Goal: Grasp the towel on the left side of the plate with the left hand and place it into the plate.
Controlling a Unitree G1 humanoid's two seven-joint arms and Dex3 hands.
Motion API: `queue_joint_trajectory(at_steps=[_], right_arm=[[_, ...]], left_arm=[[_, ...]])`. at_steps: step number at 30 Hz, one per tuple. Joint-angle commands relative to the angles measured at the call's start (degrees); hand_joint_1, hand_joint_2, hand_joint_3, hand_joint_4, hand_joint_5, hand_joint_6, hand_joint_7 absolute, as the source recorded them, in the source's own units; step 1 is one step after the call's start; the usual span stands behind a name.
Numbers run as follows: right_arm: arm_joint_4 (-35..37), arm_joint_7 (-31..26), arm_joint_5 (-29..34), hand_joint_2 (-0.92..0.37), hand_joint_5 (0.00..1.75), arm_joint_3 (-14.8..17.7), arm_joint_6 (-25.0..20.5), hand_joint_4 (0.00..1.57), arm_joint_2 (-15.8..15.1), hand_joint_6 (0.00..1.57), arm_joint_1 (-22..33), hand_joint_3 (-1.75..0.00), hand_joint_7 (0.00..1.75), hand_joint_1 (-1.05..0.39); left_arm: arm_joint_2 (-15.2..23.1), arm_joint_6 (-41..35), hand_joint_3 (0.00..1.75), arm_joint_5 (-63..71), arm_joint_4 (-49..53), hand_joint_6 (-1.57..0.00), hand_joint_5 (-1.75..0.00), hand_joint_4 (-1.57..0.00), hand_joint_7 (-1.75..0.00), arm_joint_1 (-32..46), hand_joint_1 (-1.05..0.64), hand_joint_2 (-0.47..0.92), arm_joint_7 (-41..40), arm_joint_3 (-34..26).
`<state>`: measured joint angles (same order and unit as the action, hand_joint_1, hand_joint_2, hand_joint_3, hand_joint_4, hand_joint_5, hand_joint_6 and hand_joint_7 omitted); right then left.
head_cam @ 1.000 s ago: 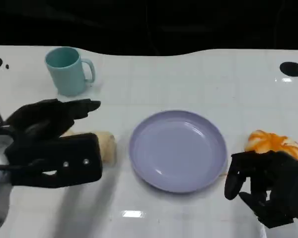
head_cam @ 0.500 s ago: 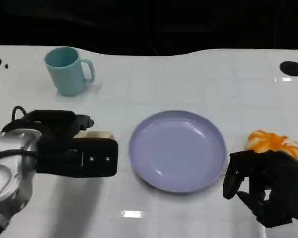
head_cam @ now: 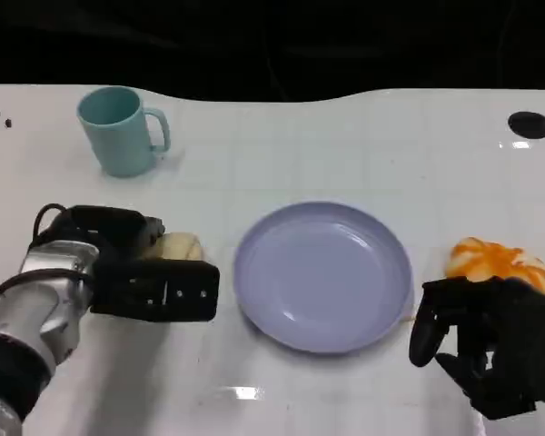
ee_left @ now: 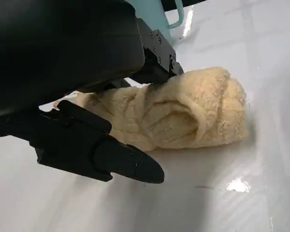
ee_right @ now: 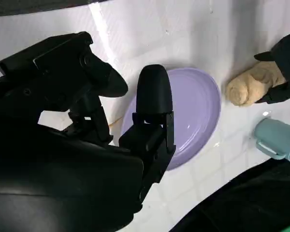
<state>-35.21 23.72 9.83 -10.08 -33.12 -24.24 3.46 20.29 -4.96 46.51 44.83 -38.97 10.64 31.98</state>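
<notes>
Towel (head_cam: pixel 180 245), rolled and cream-coloured, lies on the white bench (head_cam: pixel 345 145) at nine o'clock from the lavender plate (head_cam: pixel 322 275), just beside its rim, in the head view. The left hand (head_cam: pixel 132 272) is down over the towel's near side and covers much of it; from this angle its grip cannot be told. A teal mug (head_cam: pixel 118 129) stands upright at eleven o'clock from the plate, well apart from it. At three o'clock from the plate an orange-and-white object (head_cam: pixel 495 261) rests on the bench, with the right hand (head_cam: pixel 490 341) just in front of it, fingers curled loosely and holding nothing.

Left wrist view: the towel (ee_left: pixel 183 113) sits on the glossy bench with the left hand's fingers (ee_left: pixel 111 159) set on either side of it. One finger presses its far edge beside the mug's base (ee_left: pixel 157 17), while another lies along the bench in front without closing in. The roll is bracketed, not clamped.

Right wrist view: the right hand's fingers (ee_right: pixel 152 111) hang apart above the plate (ee_right: pixel 193 113), gripping nothing. Beyond the plate lies the towel (ee_right: pixel 249 87) with the left hand (ee_right: pixel 287 65) on it, and the mug (ee_right: pixel 278 137) stands near.
</notes>
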Motion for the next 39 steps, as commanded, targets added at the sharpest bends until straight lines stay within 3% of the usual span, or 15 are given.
queue_joint_trajectory(at_steps=[1,5,8,9,10,11,12,13,14,16,19,24,36,38,39], right_arm=[[-0.65,0.25,0.13,-0.59,1.73,0.25,0.35,0.71,-1.03,0.69,0.0,-1.03,1.4,0.0],[0.08,0.19,0.04,-0.59,1.73,0.34,1.16,0.72,-1.21,0.7,-0.03,-1.03,1.39,0.0],[0.25,0.1,0.0,-0.58,1.73,0.29,0.65,0.72,-1.12,0.7,-0.05,-1.05,1.39,-0.01],[0.22,0.06,-0.04,-0.57,1.73,0.32,0.65,0.72,-1.07,0.7,0.02,-1.05,1.39,-0.01],[0.2,0.04,-0.08,-0.57,1.73,0.35,0.71,0.72,-1.03,0.7,0.09,-1.05,1.39,-0.01],[0.12,0.02,-0.01,-0.57,1.73,0.32,0.66,0.72,-1.06,0.7,0.1,-1.06,1.39,-0.01],[0.05,0.01,0.06,-0.57,1.73,0.27,0.54,0.72,-1.09,0.7,0.09,-1.05,1.39,-0.01],[-0.06,0.01,0.15,-0.58,1.74,0.22,0.31,0.72,-1.12,0.7,0.05,-1.05,1.39,-0.01],[-0.05,-0.01,0.02,-0.58,1.74,0.29,0.36,0.71,-1.02,0.7,0.09,-1.05,1.39,-0.01],[0.0,-0.03,-0.19,-0.58,1.74,0.4,0.48,0.71,-0.85,0.7,0.16,-1.05,1.39,0.0],[-0.13,0.0,0.0,-0.58,1.74,0.22,0.08,0.71,-0.97,0.7,0.07,-1.04,1.4,-0.01],[-0.14,0.07,0.02,-0.59,1.75,0.05,0.13,0.71,-1.01,0.69,-0.01,-1.04,1.4,-0.01],[-0.48,-0.19,-0.06,-0.58,1.74,-0.54,-1.26,0.7,-0.41,0.69,-0.48,-1.04,1.39,-0.01],[-0.46,-0.23,-0.28,-0.59,1.74,-0.42,-1.35,0.7,-0.25,0.69,-0.48,-1.02,1.39,-0.01],[-0.43,-0.22,-0.33,-0.6,1.74,-0.39,-1.28,0.7,-0.24,0.69,-0.47,-1.02,1.39,-0.01]], left_arm=[[-1.16,1.49,0.16,-1.03,5.91,-0.59,-0.13,-0.6,-0.05,-0.68,-0.49,0.92,-3.59,-0.2],[-1.78,3.59,0.18,-1.96,8.89,-0.7,-0.18,-0.7,-0.09,-1.09,-0.39,0.92,-7.69,-0.42],[-1.86,6.98,0.25,-2.87,10.01,-0.93,-0.39,-0.84,-0.13,-0.3,-0.3,0.92,-14.03,-1.31],[-1.72,9.09,0.18,-3.21,10.29,-1.02,-0.61,-0.87,-0.13,0.24,-0.28,0.92,-17.43,-1.76],[-1.56,11.27,0.13,-3.46,10.63,-1.12,-1.0,-0.84,-0.15,0.75,-0.26,0.92,-20.77,-2.12],[-1.34,13.84,0.11,-3.62,11.08,-1.16,-1.19,-0.82,-0.17,1.26,-0.25,0.92,-24.31,-2.4],[-1.13,15.93,0.12,-3.54,11.52,-1.18,-1.4,-0.82,-0.27,1.63,-0.23,0.92,-27.26,-2.43],[-1.03,17.33,0.19,-3.45,11.88,-1.0,-1.6,-0.88,-0.8,1.86,-0.22,0.91,-29.43,-2.45],[-1.03,17.99,0.25,-3.59,11.89,-0.87,-1.67,-0.92,-1.11,2.04,-0.21,0.9,-30.59,-2.66],[-1.16,18.31,0.58,-3.82,12.01,-0.72,-1.73,-0.93,-1.48,2.04,-0.19,0.76,-31.41,-2.95],[-1.9,16.17,0.83,-5.59,9.85,-0.63,-1.74,-0.88,-1.68,2.18,-0.17,0.64,-30.92,-4.91],[-3.05,13.85,0.97,-7.1,3.97,-0.62,-1.75,-0.88,-1.74,3.52,-0.19,0.58,-31.72,-7.23],[-4.41,7.91,0.87,-8.42,-14.78,-0.6,-1.75,-0.89,-1.75,5.58,-0.22,0.56,-22.25,-8.2],[-5.04,7.01,0.76,-8.16,-17.97,-0.64,-1.75,-0.89,-1.61,5.84,-0.23,0.6,-20.29,-7.77],[-5.52,6.37,0.77,-8.02,-19.31,-0.63,-1.75,-0.88,-1.64,5.86,-0.23,0.61,-19.24,-7.54]])
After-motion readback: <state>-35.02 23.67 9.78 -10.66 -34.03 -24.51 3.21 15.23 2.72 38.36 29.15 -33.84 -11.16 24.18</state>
